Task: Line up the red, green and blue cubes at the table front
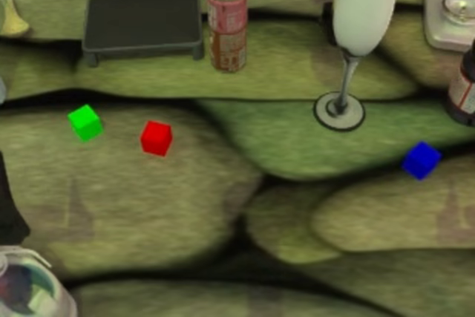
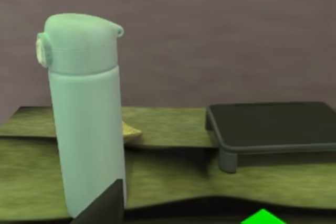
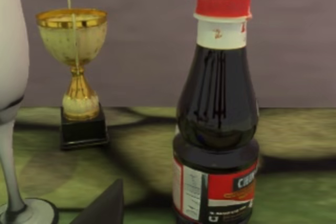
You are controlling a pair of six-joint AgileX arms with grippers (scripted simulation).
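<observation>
From above, the mottled olive-green surface [image 1: 223,213] carries three small plain cubes. The bright green cube [image 1: 85,122] sits at the left with the bright red cube [image 1: 156,138] just beside it, apart. The deep blue cube [image 1: 421,159] lies well apart at the right. Behind them stand a dark grey rectangular tray [image 1: 142,24], a red soda can [image 1: 226,24] and a tall white stemmed glass [image 1: 356,35], whose top is cut off. A dark bottle [image 1: 464,87] is cropped at the right edge. Only a dark part of the left gripper is visible here, at the left edge.

The left wrist view shows a pale green flask [image 2: 84,114], the tray on short legs, and only a corner of the green cube at the frame edge. Only a dark sliver of the left gripper shows; I cannot tell its opening.

The right wrist view shows a dark sauce bottle with red cap [image 3: 218,108] and a gold trophy cup [image 3: 76,72]. The right gripper's opening likewise cannot be told.
</observation>
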